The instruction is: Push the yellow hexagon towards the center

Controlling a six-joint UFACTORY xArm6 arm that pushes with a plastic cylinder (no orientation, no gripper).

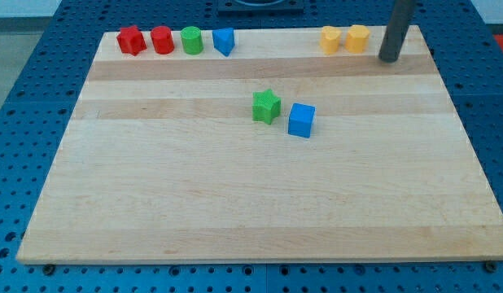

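The yellow hexagon [358,37] sits near the board's top edge at the view's upper right, touching or almost touching a second yellow block [330,39] on its left, whose shape I cannot make out. My tip [389,59] rests on the board just to the right of the hexagon and slightly below it, a small gap apart. The rod rises out of the view's top.
A green star [267,107] and a blue cube [301,120] lie close together near the middle of the wooden board [235,203]. Along the top edge at the left stand a red star [131,40], a red cylinder [162,40], a green cylinder [192,40] and a blue block [224,41].
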